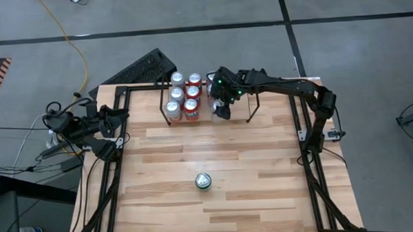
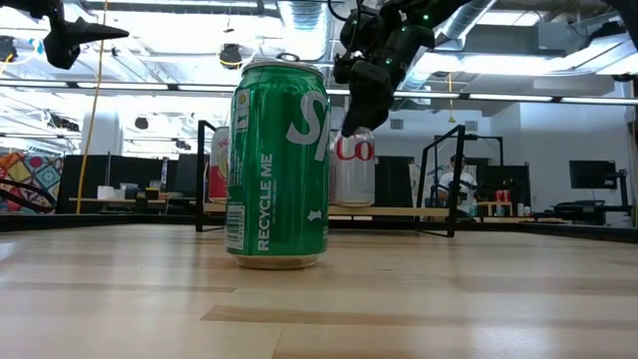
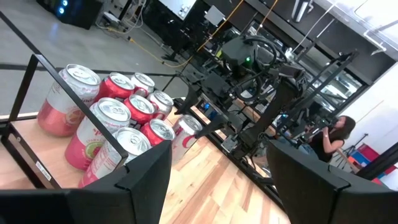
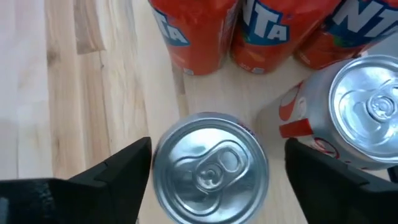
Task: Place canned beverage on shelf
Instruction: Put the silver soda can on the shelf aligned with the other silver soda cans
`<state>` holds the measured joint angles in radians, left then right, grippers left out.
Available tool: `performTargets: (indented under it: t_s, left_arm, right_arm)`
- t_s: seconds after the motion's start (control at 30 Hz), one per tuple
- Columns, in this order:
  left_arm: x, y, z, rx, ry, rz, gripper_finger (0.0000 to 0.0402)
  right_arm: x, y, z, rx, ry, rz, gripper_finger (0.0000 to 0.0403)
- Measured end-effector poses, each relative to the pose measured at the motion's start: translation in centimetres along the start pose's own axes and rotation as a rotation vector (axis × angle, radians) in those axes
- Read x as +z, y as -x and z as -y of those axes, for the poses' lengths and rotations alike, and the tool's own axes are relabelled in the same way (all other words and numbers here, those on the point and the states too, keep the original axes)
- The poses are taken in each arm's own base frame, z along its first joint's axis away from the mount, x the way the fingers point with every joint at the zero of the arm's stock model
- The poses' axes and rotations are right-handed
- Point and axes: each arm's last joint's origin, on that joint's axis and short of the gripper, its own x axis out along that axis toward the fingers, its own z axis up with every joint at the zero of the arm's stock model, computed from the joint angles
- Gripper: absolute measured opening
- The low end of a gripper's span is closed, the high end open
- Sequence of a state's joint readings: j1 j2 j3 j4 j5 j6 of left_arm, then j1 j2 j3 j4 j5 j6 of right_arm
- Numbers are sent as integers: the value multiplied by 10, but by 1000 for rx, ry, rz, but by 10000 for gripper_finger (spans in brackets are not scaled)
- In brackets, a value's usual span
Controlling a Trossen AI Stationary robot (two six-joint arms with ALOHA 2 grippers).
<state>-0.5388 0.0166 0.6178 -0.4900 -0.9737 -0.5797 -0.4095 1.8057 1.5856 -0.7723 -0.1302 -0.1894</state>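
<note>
Your wooden surface (image 1: 214, 150) fills most of the high view, with the shelf (image 1: 251, 99) standing along its far edge, its light wood floor carrying a cluster of cans (image 1: 184, 96) in red, pink and silver at its left part. Your right arm reaches in from the right side over the shelf, and its right end effector (image 1: 220, 102) hangs just beside that cluster, pointing down. In the right wrist view the two dark fingers (image 4: 115, 177) stand apart on either side of a silver-topped can (image 4: 210, 165) that sits upright on the shelf floor; you can see a gap between each finger and the can, so nothing is clamped. Orange cans (image 4: 249, 31) stand just beyond it, and another silver-topped one (image 4: 367, 112) is next to it. Your left arm waits at the left edge of the surface, its left end effector (image 1: 117, 122) with fingers partly open and holding nothing. A green can (image 1: 203, 181) stands upright alone near the middle of the surface, well apart from the shelf.
</note>
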Motion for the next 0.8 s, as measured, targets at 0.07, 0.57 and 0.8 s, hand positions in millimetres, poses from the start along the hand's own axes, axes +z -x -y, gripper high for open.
performTargets:
  t_s: [0.07,0.57,0.8]
  left_arm:
    - [0,0,0,1,0,0,247]
    - [-2,0,-1,9,-16,-12,247]
    - [-2,0,-1,10,-17,-14,247]
  right_arm:
    - [0,0,0,-1,-3,1,343]
    - [2,11,13,-116,-72,8,337]
    - [4,16,12,-162,-73,29,337]
